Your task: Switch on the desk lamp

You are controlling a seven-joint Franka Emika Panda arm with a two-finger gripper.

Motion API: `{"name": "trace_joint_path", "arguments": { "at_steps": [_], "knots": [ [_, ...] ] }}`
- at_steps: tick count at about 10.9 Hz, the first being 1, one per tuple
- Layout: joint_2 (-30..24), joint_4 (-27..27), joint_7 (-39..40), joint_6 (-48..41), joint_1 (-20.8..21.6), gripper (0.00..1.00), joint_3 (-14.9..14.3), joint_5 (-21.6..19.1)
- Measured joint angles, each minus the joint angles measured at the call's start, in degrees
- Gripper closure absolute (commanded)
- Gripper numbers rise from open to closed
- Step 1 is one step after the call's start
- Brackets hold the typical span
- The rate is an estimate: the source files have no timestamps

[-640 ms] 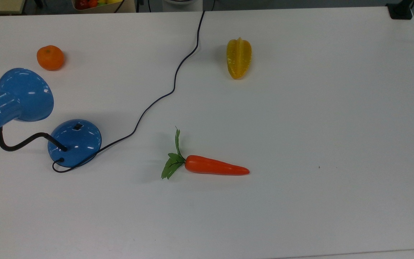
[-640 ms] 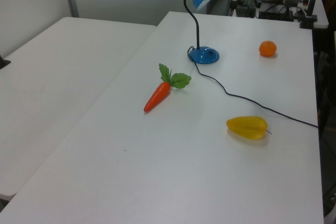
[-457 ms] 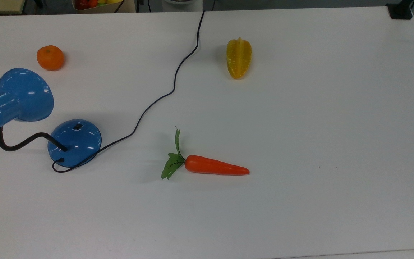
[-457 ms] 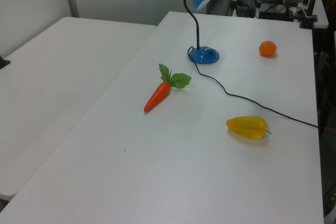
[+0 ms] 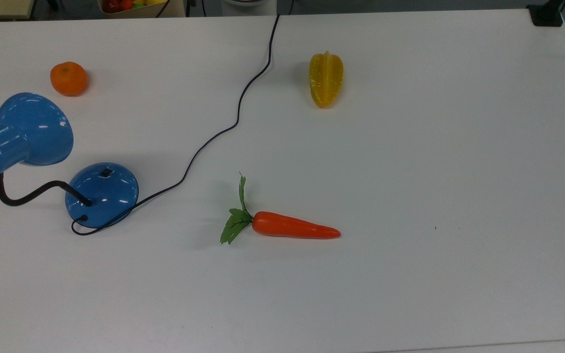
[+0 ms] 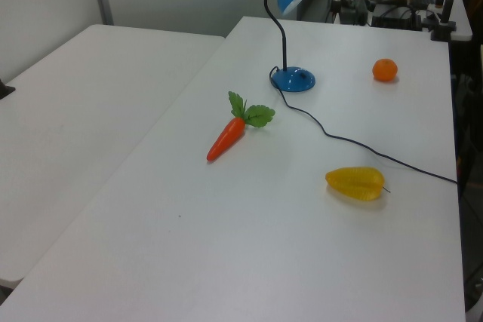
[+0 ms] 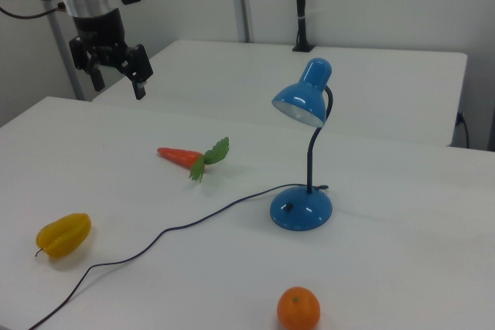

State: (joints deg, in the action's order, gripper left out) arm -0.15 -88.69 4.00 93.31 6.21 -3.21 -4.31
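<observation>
The desk lamp stands at the top view's left, its blue domed base (image 5: 102, 196) carrying a small black switch (image 5: 106, 172). Its bell-shaped shade (image 5: 32, 128) hangs from a bent black gooseneck. The shade (image 7: 302, 103) looks unlit in the right view, above the base (image 7: 300, 209). In the left view the lamp base (image 6: 293, 79) sits at the far end of the table. A black cord (image 5: 214, 137) runs from the base off the far edge. My gripper (image 7: 118, 83) hovers open and empty high at the right view's upper left, well away from the lamp.
On the white table (image 5: 459, 147) lie an orange (image 5: 68, 78) beside the shade, a yellow starfruit (image 5: 326, 79) and a carrot (image 5: 295, 226) with green leaves mid-table. A second white table (image 6: 75, 111) adjoins in the left view.
</observation>
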Motion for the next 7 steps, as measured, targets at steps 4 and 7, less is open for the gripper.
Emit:
{"name": "trace_joint_path", "arguments": {
  "at_steps": [4, 7],
  "knots": [
    [-0.2, 0.0, 0.0, 0.0, -0.1, 0.32, 0.0, 0.0],
    [-0.2, 0.0, 0.0, 0.0, -0.1, 0.67, 0.0, 0.0]
  ]
}}
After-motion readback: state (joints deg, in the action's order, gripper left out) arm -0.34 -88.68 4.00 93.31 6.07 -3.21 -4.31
